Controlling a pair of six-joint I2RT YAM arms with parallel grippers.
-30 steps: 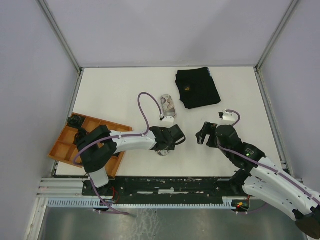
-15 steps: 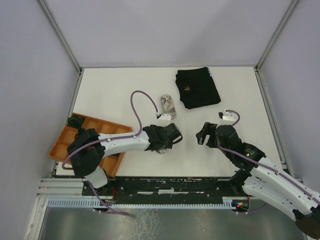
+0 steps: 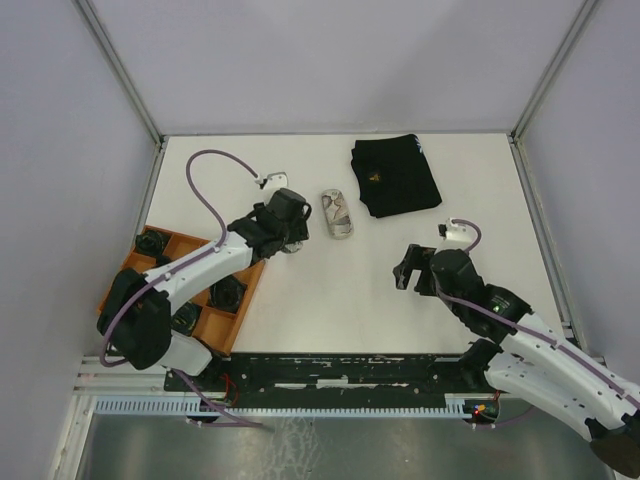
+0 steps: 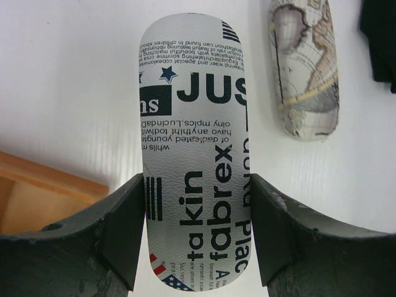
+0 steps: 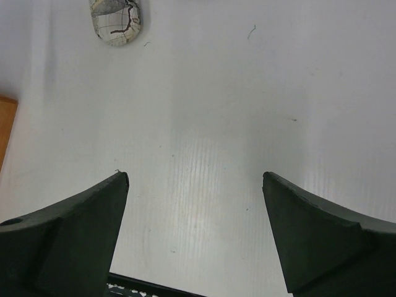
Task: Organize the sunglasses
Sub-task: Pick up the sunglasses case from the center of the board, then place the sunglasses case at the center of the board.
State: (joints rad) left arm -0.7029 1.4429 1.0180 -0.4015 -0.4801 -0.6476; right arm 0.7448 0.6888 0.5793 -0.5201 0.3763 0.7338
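My left gripper [image 4: 195,204] is closed about halfway, its two fingers pressing the long sides of the newsprint case [image 4: 192,111]. I grip it across the narrow width because that is the only span the fingers fit, and it leaves the case's long axis running straight out ahead of the wrist. It sits just beside the corner of the orange tray [image 4: 37,179], and I judge the table beside the map case is where it is bound. The map case [image 4: 306,68] lies on the table [image 4: 62,74] close by on the right, roughly parallel and apart from the held one.

My right gripper [image 5: 193,179] hangs wide open and empty over bare table, well apart from the left, which I read as waiting its turn.

The sunglasses show in no view, so I cannot tell where they are, how they point or how their long axis runs; they may be inside the cases. A few dark things [image 3: 150,242] sit in tray compartments, too small to name. A black cloth [image 3: 395,175] lies at the far side.
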